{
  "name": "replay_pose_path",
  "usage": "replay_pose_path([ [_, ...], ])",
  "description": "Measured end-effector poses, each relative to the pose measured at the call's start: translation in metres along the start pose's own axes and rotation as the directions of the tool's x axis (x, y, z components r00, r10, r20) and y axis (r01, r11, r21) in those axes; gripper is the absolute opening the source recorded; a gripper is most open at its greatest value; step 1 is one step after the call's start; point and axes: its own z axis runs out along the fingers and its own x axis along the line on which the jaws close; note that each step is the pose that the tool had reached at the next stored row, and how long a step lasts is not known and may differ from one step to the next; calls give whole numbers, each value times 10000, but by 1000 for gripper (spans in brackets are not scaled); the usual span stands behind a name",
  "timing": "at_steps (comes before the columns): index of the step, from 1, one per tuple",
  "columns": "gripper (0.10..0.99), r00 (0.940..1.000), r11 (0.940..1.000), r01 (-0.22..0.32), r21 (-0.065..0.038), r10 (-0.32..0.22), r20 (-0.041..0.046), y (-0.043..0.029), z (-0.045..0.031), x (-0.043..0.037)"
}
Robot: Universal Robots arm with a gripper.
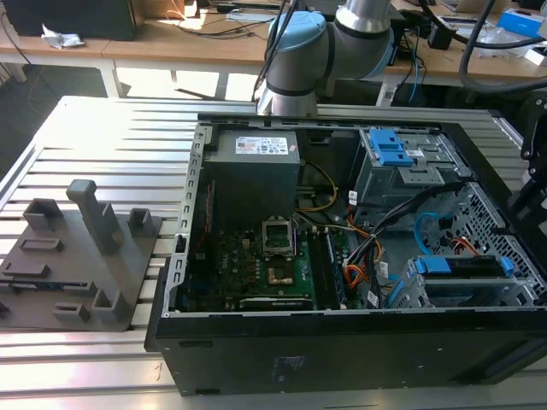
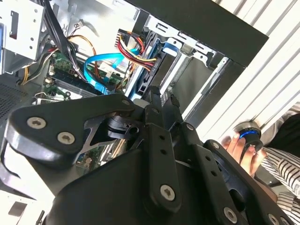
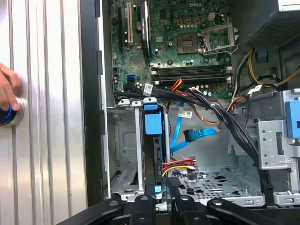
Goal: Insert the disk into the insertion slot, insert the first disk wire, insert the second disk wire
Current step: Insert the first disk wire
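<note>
Disk (image 3: 153, 126) sits in insertion slot (image 3: 125, 154); hand (image 3: 160, 185) at its end, grip unclear

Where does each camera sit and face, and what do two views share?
Exterior view: off the arm, looking down into the open computer case; the arm shows beyond.
Second wrist view: on the arm, looking past the gripper into the case.
First wrist view: on the arm, facing the motherboard and the disk.
Both wrist views share gripper, disk, light blue cable, a person's hand.

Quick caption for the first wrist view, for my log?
Disk standing on edge in the insertion slot, light blue second disk wire looping beside it, gripper close by.
</note>
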Motion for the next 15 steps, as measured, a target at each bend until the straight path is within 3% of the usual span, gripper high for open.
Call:
replay_pose_path([
  [3,227,10000,10000,0,0,0,2,2,-16,-5],
  [5,106,10000,10000,-1,0,1,1,2,-22,-5],
  [15,106,10000,10000,0,-1,0,2,2,-28,-6],
])
